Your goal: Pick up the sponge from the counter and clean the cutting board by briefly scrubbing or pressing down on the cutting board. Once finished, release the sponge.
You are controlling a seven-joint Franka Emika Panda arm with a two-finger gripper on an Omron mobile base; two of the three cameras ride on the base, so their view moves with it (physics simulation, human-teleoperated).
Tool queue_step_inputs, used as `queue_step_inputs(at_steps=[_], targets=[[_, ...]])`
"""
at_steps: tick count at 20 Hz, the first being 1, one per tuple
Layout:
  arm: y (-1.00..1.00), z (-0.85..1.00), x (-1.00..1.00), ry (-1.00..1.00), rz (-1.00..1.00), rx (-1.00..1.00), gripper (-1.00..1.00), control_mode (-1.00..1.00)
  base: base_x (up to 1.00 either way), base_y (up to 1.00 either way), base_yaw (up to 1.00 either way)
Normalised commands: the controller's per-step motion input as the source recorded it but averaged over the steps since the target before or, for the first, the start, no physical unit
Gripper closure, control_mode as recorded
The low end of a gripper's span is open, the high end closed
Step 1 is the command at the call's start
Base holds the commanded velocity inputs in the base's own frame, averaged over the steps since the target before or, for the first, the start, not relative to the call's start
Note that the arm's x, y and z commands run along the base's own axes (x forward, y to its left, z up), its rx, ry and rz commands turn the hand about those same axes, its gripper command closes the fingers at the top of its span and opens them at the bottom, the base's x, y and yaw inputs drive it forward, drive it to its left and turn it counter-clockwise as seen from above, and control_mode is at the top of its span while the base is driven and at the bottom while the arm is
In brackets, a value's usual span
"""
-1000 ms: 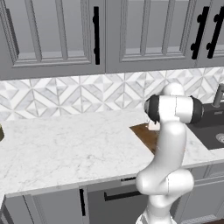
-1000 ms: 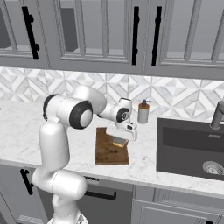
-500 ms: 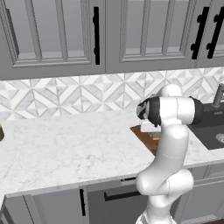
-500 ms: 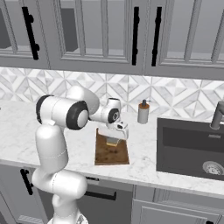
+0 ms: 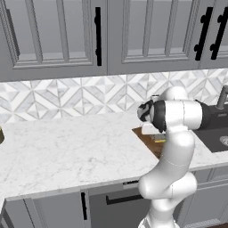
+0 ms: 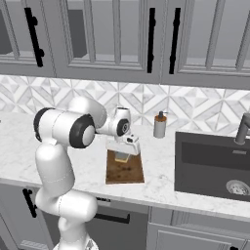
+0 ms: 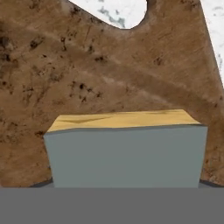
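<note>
The white marble table point(image 6: 161, 183) with faint grey veining carries the flat dark brown rectangular wooden cutting board point(image 6: 125, 168), which lies left of the dark sink basin point(image 6: 212, 163) and in front of the patterned geometric tile backsplash point(image 6: 195, 105). In the left base view only a strip of the board point(image 5: 144, 136) is seen past the white arm.

The two-finger hand point(image 6: 122, 155) is lowered over the far end of the board, pointing down. The small rectangular sponge point(image 6: 122, 156) (dark grey-green layer over a yellow base) is seen between the fingers in the right base view, just above or on the far part of the board; contact with the wood cannot be told from there. In the hand view the sponge point(image 7: 126, 148) is presented close up, its grey face toward the camera and its yellow layer toward the mottled brown board point(image 7: 65, 78), whose rounded handle cut-out shows white marble point(image 7: 116, 11) through it. The hand appears closed about the sponge, though the fingertips themselves are hidden.

A small grey soap dispenser point(image 6: 159, 125) stands on the table beyond the board, near the backsplash.
</note>
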Motion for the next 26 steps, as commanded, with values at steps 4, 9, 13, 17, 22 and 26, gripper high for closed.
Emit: queue_step_inputs(at_steps=[4, 9, 13, 17, 22, 26], targets=[[0.08, -1.0, -0.24, 0.02, 0.0, -0.01, 1.0, -1.0, 0.0, 0.0, 0.0], [0.09, -0.71, -0.57, -0.01, 0.01, -0.02, 1.0, -1.0, 0.0, 0.0, 0.0], [-0.34, -0.02, -0.99, -0.12, 0.01, 0.01, 1.0, -1.0, 0.0, 0.0, 0.0], [-0.37, -0.84, -0.56, 0.0, 0.05, 0.0, 1.0, -1.0, 0.0, 0.0, 0.0], [-0.36, -0.83, -0.14, 0.02, 0.06, -0.13, 1.0, -1.0, 0.0, 0.0, 0.0], [-0.54, 0.36, -0.13, 0.0, 0.0, 0.04, 1.0, -1.0, 0.0, 0.0, 0.0]])
